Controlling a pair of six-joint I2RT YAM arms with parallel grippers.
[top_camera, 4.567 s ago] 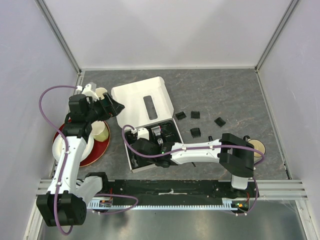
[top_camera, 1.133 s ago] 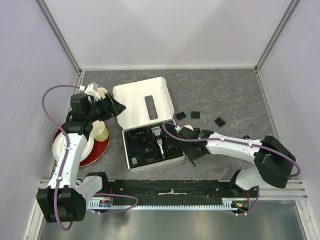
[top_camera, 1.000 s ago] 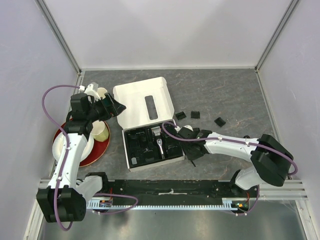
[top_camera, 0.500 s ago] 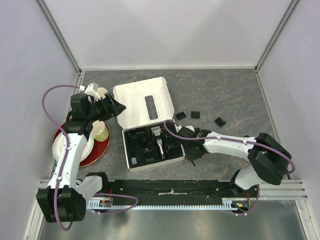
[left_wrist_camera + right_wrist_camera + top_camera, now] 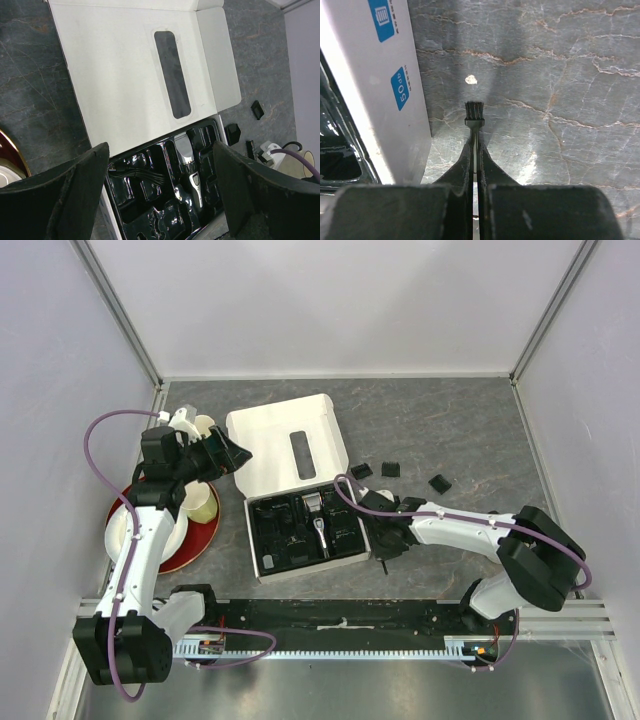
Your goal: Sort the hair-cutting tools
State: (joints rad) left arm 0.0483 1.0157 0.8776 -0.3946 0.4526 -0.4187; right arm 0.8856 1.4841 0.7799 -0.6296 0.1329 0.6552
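Note:
My right gripper (image 5: 475, 146) is shut on the thin handle of a tiny black brush (image 5: 474, 114), whose bristles point at the grey table just right of the box; from above the gripper (image 5: 386, 546) is low beside the tray's right edge. The silver-and-black clipper (image 5: 317, 523) (image 5: 190, 166) lies in the black tray (image 5: 280, 540). Three black comb guards (image 5: 361, 471) (image 5: 390, 469) (image 5: 439, 482) lie on the table right of the lid. My left gripper (image 5: 230, 455) (image 5: 160, 197) is open and holds nothing, hovering above the box's left side.
The white cardboard box has its lid (image 5: 285, 445) folded back; its side wall (image 5: 380, 90) stands close to the left of my right fingers. A red plate (image 5: 200, 538) with cream mugs (image 5: 203, 502) is at the left. A coiled black cable (image 5: 135, 176) lies in the tray.
The right gripper, earlier over the tray, moved to the table right of the box and closed on the brush handle within the last second. The left arm has stayed put.

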